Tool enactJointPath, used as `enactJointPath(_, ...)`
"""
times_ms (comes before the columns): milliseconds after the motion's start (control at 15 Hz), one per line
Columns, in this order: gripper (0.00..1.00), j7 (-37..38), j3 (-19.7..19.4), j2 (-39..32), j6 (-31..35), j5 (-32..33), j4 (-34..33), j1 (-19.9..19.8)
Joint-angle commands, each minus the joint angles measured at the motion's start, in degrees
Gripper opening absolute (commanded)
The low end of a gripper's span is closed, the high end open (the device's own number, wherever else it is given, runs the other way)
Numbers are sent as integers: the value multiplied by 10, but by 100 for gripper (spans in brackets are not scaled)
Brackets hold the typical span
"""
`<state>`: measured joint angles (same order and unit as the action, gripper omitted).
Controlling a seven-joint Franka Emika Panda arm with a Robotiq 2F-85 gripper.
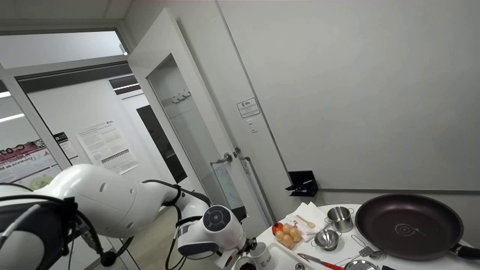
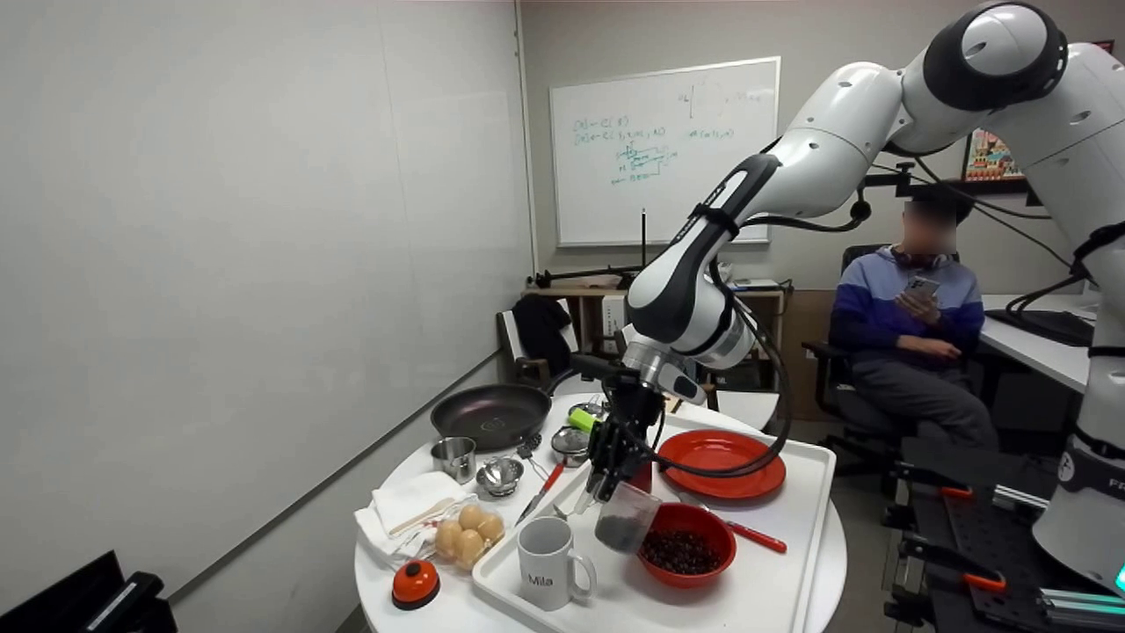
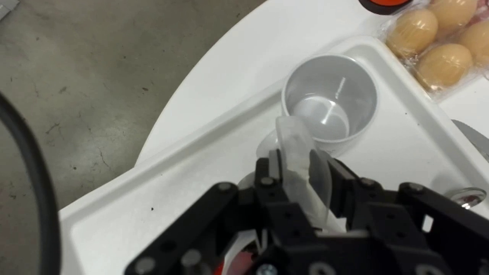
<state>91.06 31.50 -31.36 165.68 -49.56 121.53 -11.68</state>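
- Nearest, the gripper's (image 3: 300, 164) jaws stand close together, pinching a translucent plastic strip (image 3: 294, 137) that looks like the handle of a clear plastic cup (image 2: 628, 520).
- The cup hangs tilted above a white rectangular tray (image 2: 765, 582), overlapping the edge of a round red bowl (image 2: 690, 581) in an exterior view; I cannot tell whether they touch.
- Small dark round pieces (image 2: 679, 552) lie in the bowl. As I judge it, lifting the cup is done and releasing it is not; whether the cup contains any pieces is unclear.
- A grey mug (image 2: 547, 563) lettered "Mila" stands upright just beside the cup, its pale inner bottom showing in the wrist view.
- Also on the tray lie a round red plate (image 2: 722, 449) and a red-handled utensil (image 2: 760, 537).
- Past the tray's rim sit brown eggs (image 2: 468, 534) in clear wrap.
- Farther off stand a shiny metal pot (image 2: 454, 461) and a wide black frying pan (image 2: 483, 424).
- Farthest, a person (image 2: 910, 303) sits with a phone.
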Motion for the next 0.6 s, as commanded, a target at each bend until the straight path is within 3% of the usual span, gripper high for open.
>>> enactJointPath(0, 10, -82, 52, 9, -15, -20, 13, -43)
enactJointPath(400, 10, -227, 144, -6, -77, -88, 18, -172)
enactJointPath(467, 10, -288, 76, 22, -127, -173, 9, -122)
enactJointPath(533, 10, -311, 56, 28, -159, -203, 9, -118)
